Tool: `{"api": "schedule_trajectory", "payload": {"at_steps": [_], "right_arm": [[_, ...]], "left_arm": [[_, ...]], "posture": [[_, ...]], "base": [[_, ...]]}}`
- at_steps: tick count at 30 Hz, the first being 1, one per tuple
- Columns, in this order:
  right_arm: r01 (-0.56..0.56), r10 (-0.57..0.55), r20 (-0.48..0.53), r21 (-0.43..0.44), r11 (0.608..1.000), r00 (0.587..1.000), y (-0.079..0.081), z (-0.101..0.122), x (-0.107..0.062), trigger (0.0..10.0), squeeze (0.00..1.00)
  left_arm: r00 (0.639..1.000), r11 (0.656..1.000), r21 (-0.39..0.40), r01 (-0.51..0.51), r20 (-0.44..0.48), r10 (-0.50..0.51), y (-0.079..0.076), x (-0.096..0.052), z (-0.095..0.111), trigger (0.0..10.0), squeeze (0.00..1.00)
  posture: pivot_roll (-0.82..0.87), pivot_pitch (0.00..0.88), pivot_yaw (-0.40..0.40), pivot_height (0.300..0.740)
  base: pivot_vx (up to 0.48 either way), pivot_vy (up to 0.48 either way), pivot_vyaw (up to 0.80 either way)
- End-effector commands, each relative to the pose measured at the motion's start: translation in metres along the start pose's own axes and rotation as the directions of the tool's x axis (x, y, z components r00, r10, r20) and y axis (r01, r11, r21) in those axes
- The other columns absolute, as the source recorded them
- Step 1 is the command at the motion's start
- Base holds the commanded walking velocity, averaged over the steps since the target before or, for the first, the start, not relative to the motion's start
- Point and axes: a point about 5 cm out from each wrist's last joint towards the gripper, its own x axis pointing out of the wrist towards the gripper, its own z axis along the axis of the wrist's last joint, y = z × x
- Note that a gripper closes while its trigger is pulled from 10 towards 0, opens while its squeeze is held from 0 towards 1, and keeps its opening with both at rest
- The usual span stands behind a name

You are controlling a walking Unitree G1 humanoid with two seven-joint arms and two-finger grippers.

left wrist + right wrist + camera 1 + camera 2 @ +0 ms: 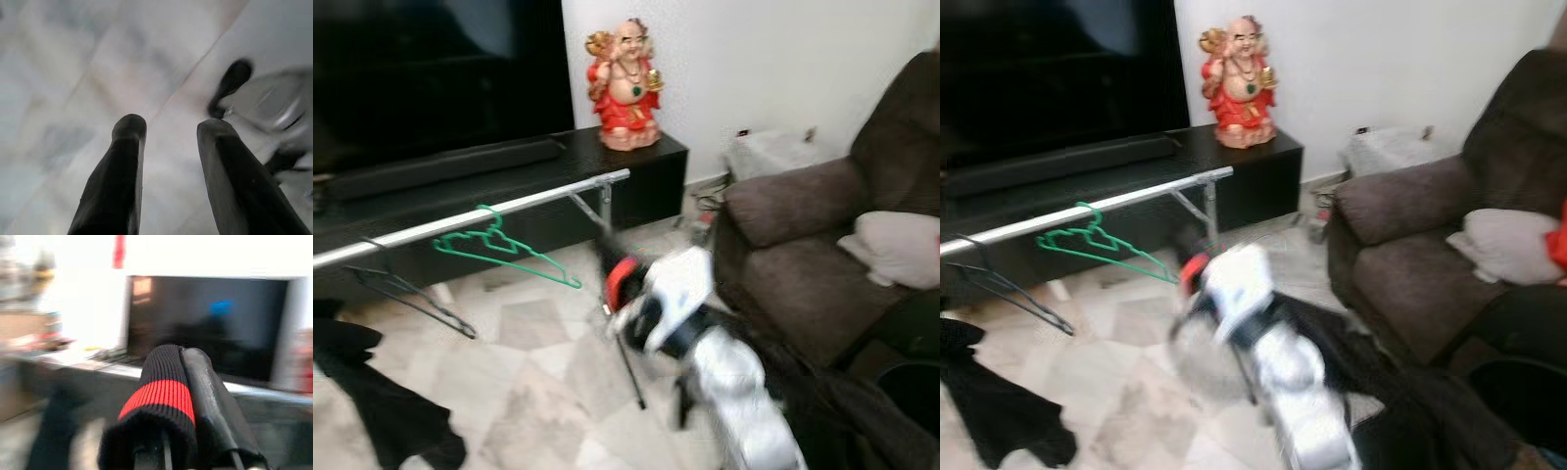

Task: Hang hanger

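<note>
Green hanger [504, 248] left of right claw [619, 279]

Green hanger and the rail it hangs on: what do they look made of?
Green hanger: probably plastic; uniform bright green colour, thin moulded-looking bars, though coated wire is possible. Rail: looks like metal tube; pale silvery sheen, straight, on thin metal legs. Blur leaves the finish uncertain.
</note>
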Motion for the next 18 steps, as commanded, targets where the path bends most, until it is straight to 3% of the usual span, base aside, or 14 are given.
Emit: {"api": "schedule_trajectory", "payload": {"at_steps": [1, 6, 9, 10, 13, 14, 15, 18], "right_arm": [[-0.069, 0.069, 0.01, 0.002, 0.998, 0.998, 0.013, 0.002, 0.003, 10.0, 0.0], [-0.092, 0.095, -0.08, 0.039, 0.995, 0.992, 0.017, -0.018, -0.011, 10.0, 0.0], [-0.071, 0.074, -0.116, 0.035, 0.997, 0.991, 0.011, -0.025, -0.017, 10.0, 0.0], [-0.009, 0.019, -0.132, 0.078, 0.997, 0.991, 0.003, -0.029, -0.019, 10.0, 0.0], [0.039, -0.027, -0.133, 0.092, 0.995, 0.991, -0.004, -0.031, -0.021, 10.0, 0.0], [0.111, -0.097, -0.173, 0.074, 0.991, 0.98, -0.012, -0.036, -0.022, 10.0, 0.0], [0.248, -0.23, -0.255, 0.04, 0.968, 0.939, -0.03, -0.049, -0.029, 10.0, 0.0], [0.45, -0.416, -0.333, 0.028, 0.893, 0.846, -0.058, -0.064, -0.048, 10.0, 0.0]], "left_arm": [[0.999, 1.0, 0.012, -0.021, 0.04, 0.021, 0.006, 0.001, 0.015, 10.0, 0.0], [0.997, 0.999, 0.024, -0.022, 0.069, 0.02, 0.006, 0.001, 0.027, 10.0, 0.0], [0.993, 0.999, 0.028, -0.026, 0.112, 0.023, 0.013, 0.001, 0.047, 10.0, 0.0], [0.992, 1.0, 0.019, -0.021, 0.125, 0.019, 0.011, 0.001, 0.051, 10.0, 0.0], [0.992, 1.0, 0.015, -0.015, 0.129, 0.013, 0.007, 0.002, 0.052, 10.0, 0.0], [0.991, 1.0, 0.01, -0.006, 0.134, 0.005, 0.005, 0.002, 0.053, 10.0, 0.0], [0.989, 1.0, 0.011, 0.003, 0.145, -0.005, 0.001, 0.002, 0.055, 10.0, 0.0], [0.985, 1.0, 0.001, 0.022, 0.173, -0.021, -0.005, 0.002, 0.062, 10.0, 0.0]], "posture": [[-0.01, 0.0, 0.076, 0.74], [-0.02, 0.0, 0.083, 0.74], [-0.01, 0.0, 0.072, 0.74], [-0.02, 0.0, 0.064, 0.74], [-0.03, 0.0, 0.043, 0.74], [-0.03, 0.0, 0.041, 0.74], [-0.04, 0.0, 0.037, 0.74], [-0.03, 0.0, 0.036, 0.74]], "base": [[0.0, 0.0, 0.8], [0.0, 0.0, 0.7], [0.0, 0.0, 0.46], [0.0, 0.0, 0.0], [0.0, 0.0, 0.0], [0.0, 0.0, 0.0], [0.0, 0.0, 0.0], [0.0, 0.0, 0.0]]}}
